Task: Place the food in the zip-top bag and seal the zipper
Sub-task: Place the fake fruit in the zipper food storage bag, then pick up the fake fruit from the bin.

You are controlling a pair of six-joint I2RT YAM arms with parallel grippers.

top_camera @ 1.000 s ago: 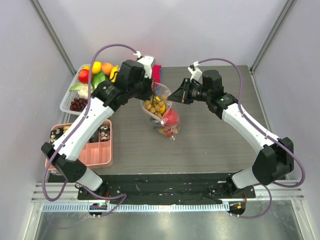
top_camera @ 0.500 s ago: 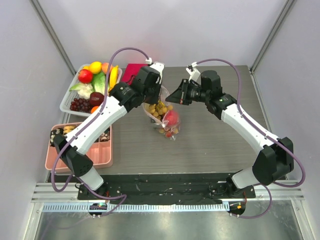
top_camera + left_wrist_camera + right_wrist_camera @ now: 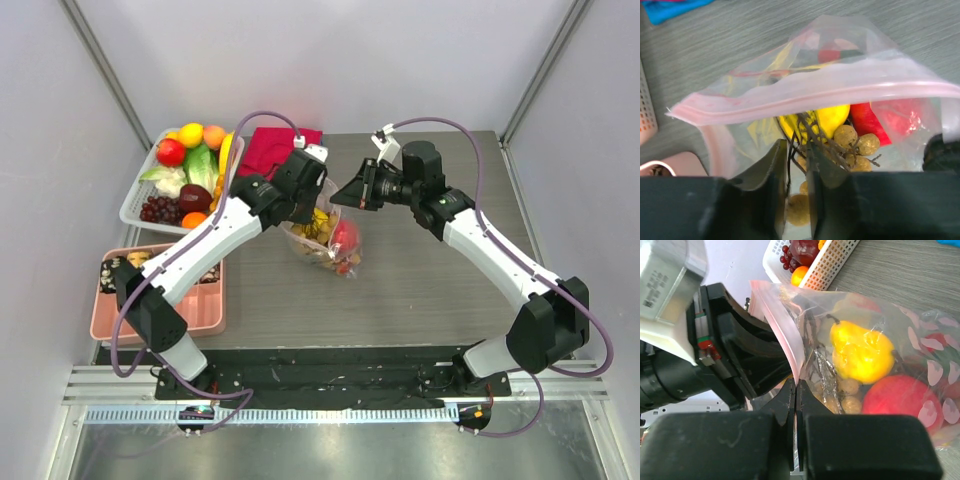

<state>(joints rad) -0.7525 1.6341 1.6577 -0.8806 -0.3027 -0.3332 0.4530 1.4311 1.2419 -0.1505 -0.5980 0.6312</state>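
Note:
The clear pink-dotted zip-top bag [image 3: 335, 245] stands open mid-table with a yellow fruit [image 3: 862, 352] and a red fruit [image 3: 897, 397] inside. My left gripper [image 3: 312, 207] is at the bag's mouth, opening around the dark stem of a tan grape bunch [image 3: 854, 141] that hangs inside the bag; in its wrist view the gripper [image 3: 797, 150] sits just below the pink zipper strip [image 3: 830, 92]. My right gripper [image 3: 796, 387] is shut on the zipper edge [image 3: 785, 335] and holds the mouth up; it also shows in the top view [image 3: 342, 196].
A white basket [image 3: 135, 205] at back left holds several more toy fruits and vegetables. A pink tray [image 3: 205, 310] lies near the left front. A red folded cloth [image 3: 275, 150] lies behind the bag. Both arms crowd the bag's mouth.
My left gripper has moved down into the bag's mouth with the grape bunch. The right gripper has kept its hold on the edge.

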